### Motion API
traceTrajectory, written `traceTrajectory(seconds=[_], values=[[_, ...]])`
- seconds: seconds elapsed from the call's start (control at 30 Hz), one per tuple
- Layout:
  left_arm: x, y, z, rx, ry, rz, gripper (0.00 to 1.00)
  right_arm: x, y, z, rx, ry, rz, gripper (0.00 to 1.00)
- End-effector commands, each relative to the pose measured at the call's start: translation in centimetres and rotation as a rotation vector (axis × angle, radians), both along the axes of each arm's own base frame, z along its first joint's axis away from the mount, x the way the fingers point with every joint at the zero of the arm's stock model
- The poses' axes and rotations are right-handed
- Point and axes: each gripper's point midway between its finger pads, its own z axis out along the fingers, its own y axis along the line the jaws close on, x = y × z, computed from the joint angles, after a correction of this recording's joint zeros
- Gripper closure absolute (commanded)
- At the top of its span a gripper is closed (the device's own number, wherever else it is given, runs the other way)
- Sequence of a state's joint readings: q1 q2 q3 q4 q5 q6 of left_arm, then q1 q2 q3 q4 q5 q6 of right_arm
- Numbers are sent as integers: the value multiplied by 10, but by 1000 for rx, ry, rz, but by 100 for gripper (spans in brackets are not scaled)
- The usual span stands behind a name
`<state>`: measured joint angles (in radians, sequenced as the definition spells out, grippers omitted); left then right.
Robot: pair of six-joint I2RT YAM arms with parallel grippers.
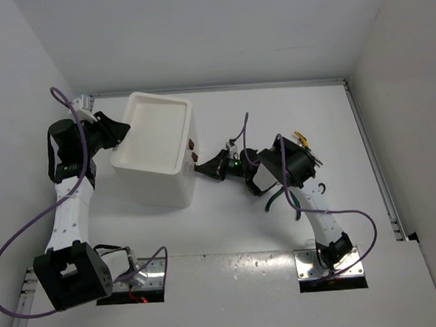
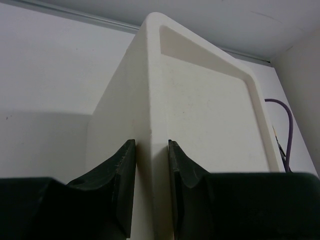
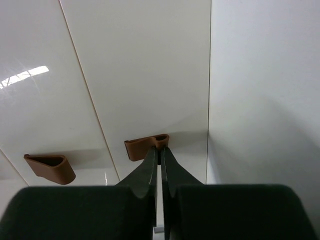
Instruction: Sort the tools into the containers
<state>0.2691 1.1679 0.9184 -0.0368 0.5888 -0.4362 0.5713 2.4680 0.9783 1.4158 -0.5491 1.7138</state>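
Tabletop (image 1: 229, 229) white, walls (image 1: 210, 30) white, box (image 1: 156, 184) upright

Light falls bright and even from above on the white table (image 1: 230, 233), where the white box (image 1: 156, 183) shows only a slightly greyer near wall; this view is sharp, with the side walls (image 1: 413, 85) leaning outward towards the picture's edges. In the left wrist view the left gripper (image 2: 151, 150) is a near-black mass without detail, soft at close range, and a broad grey shadow lies left of the box. In the right wrist view a streak of glare marks one glossy drawer front (image 3: 35, 110), the knobs (image 3: 145, 147) cast soft shadows beside them, and the right gripper (image 3: 160, 150) is dark and blurred.
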Motion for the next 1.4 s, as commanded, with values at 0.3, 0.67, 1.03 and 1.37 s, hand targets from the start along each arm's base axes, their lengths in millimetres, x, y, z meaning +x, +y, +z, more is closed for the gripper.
traceTrajectory(seconds=[0.3,0.67,1.03,1.37], values=[[-29,8,-80,-71,288,71,100,18,-48,42,10,-124,-85,100],[-28,22,-66,-57,253,144,100,19,-95,46,-81,-153,-132,100],[-27,40,-49,-46,210,241,100,13,-149,31,-156,-138,-182,100],[-26,44,-47,-34,192,263,100,6,-169,23,-192,-109,-183,62]])
